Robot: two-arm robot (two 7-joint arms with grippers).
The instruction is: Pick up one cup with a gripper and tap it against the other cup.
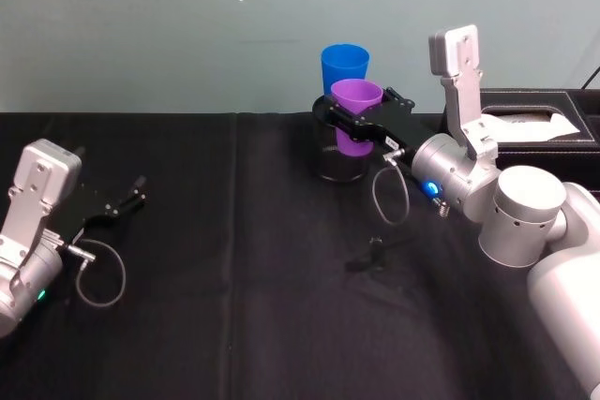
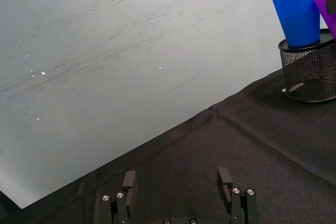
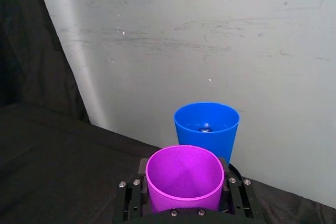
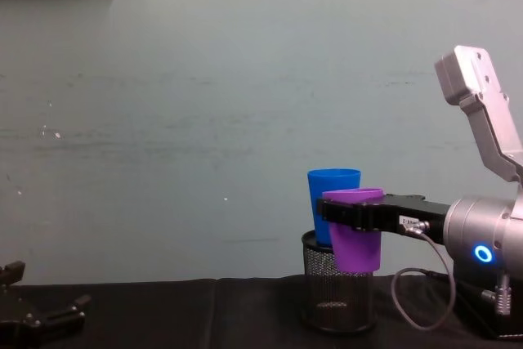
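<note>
My right gripper (image 1: 349, 117) is shut on the purple cup (image 1: 356, 100), holding it upright in the air just in front of the blue cup (image 1: 344, 65). The blue cup (image 4: 333, 195) stands on a black mesh holder (image 4: 337, 293) at the back of the table. From the side the purple cup (image 4: 355, 229) overlaps the blue one; whether they touch I cannot tell. In the right wrist view the purple cup (image 3: 184, 178) sits between the jaws with the blue cup (image 3: 207, 131) right behind it. My left gripper (image 1: 131, 197) rests open near the table's left edge.
A black cloth (image 1: 234, 278) covers the table. A black box with white paper (image 1: 531, 125) stands at the back right. A pale wall runs behind the table. In the left wrist view the open left gripper (image 2: 178, 183) faces bare cloth, with the mesh holder (image 2: 310, 72) far off.
</note>
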